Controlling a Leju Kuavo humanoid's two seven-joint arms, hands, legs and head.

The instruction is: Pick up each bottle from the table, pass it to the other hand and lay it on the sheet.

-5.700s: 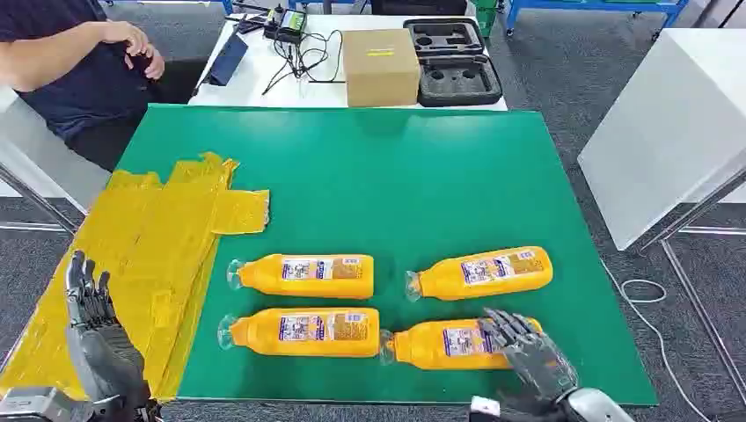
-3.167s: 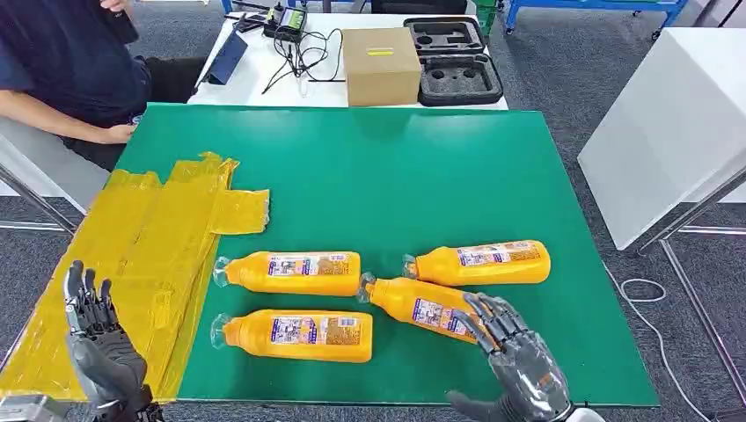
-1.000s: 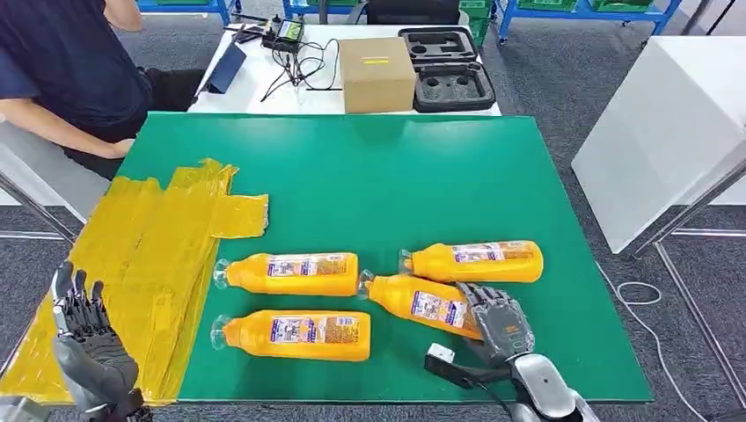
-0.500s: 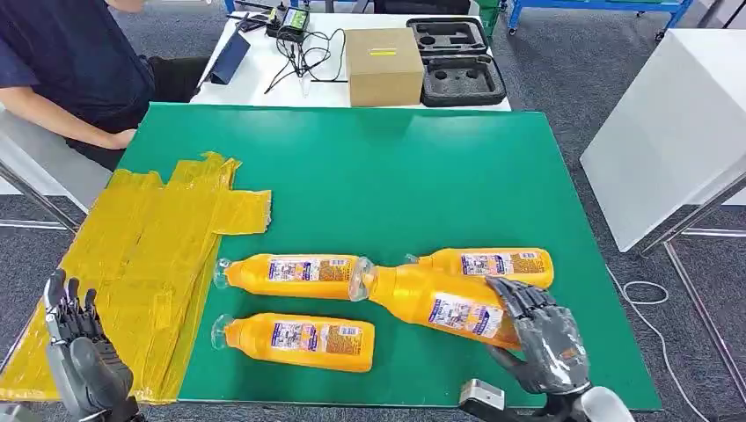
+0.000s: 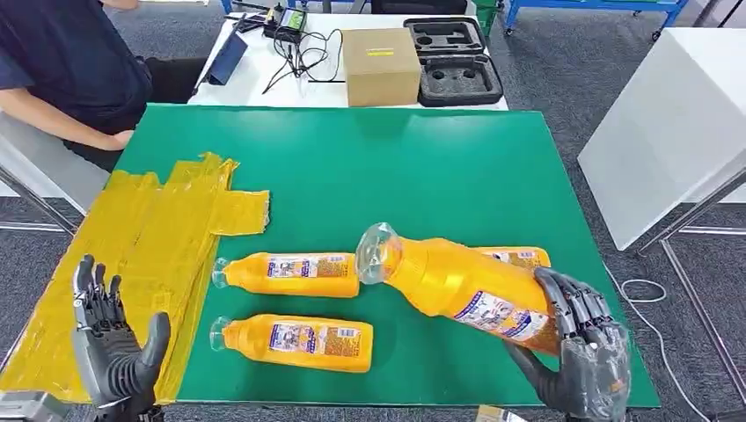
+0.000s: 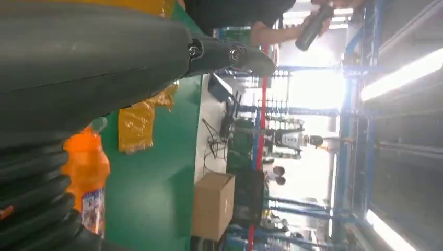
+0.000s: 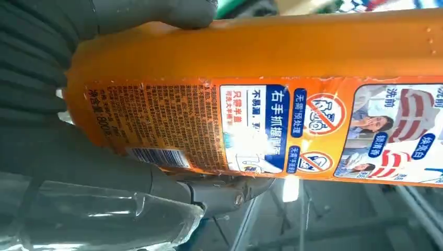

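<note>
Gripping the lifted bottle by its base end, my right hand held it clear of the table, cap end aimed across at my left hand. That hand waited open, beside the sheet. Two bottles lay beneath the transfer path.

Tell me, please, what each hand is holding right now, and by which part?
The right hand grips an orange bottle by its base end. The left hand holds nothing.
</note>
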